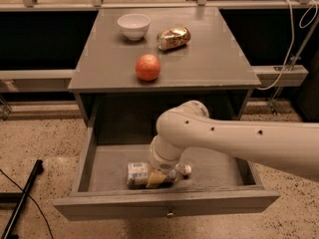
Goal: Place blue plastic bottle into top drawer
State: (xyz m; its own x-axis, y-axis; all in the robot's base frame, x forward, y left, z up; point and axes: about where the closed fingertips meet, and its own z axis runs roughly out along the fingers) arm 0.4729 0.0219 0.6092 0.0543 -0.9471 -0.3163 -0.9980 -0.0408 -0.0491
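The blue plastic bottle point(137, 174) lies on its side low in the open top drawer point(164, 203), white cap point(187, 170) pointing right. It is near the drawer's front, left of centre. My gripper point(158, 178) reaches down into the drawer from the right on a white arm point(234, 141). It is opening around the bottle's middle, and a tan finger point(154, 179) shows across it. The drawer is pulled fully out, and its small knob point(170, 214) shows on the front panel.
On the grey table top point(209, 59) stand an orange fruit point(148, 67), a white bowl point(133, 25) and a gold-brown can point(173, 38) on its side. A black pole point(22, 203) lies on the floor at the left. A cable point(294, 39) hangs at the right.
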